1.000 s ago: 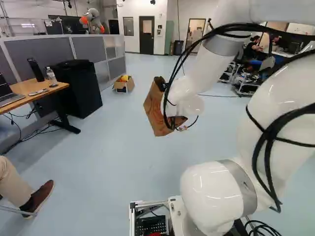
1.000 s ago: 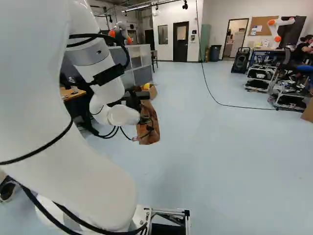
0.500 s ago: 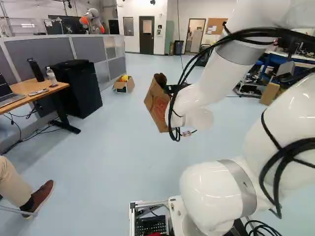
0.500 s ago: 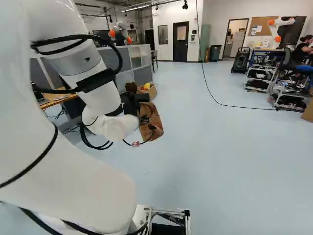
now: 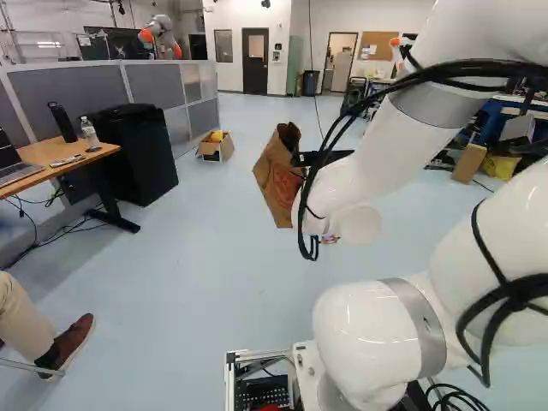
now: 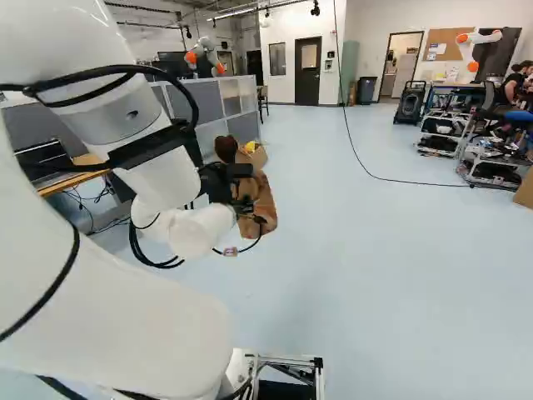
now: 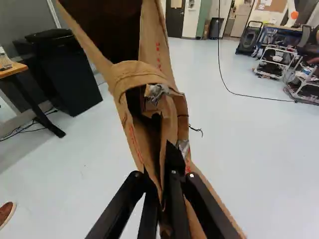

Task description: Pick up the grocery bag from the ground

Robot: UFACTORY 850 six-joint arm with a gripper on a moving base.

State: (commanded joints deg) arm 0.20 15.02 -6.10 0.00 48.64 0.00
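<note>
My hand (image 6: 229, 187) is closed on the grocery bag (image 5: 272, 180), w/ a fold of its brown paper pinched btwn the fingers. In the wrist view the hand (image 7: 160, 179) has a finger against each side of that fold, close together; the bag's dark mouth opens ahead of them, & a silvery patch (image 7: 158, 91) shows on the paper just beyond the tips. The bag is tilted, red print on its side, approx mid-frame, a bit above centre, in the L base view, & L of centre in the R base view. Can't tell the gap btwn its lower edge & the floor (image 5: 205, 257).

My arm (image 5: 368, 167) reaches in from upper R of the frame in the L base view. A small pinkish connector (image 6: 231, 251) sits on a black cable near my wrist in the R base view.

Bkgd, L base view: worktop (image 5: 43, 152) at the LH edge w/ laptop (image 5: 10, 171), dark tumbler (image 5: 62, 122) & clear bottle (image 5: 89, 130); black cabinet (image 5: 133, 154) just beside it; cardboard box (image 5: 210, 151) w/ smth yellow inside, upper L of centre, on the floor. Another robot (image 5: 161, 36) stands upper L, past the grey partition (image 5: 150, 81). Carts (image 6: 445, 133) are upper R in the R base view.
</note>
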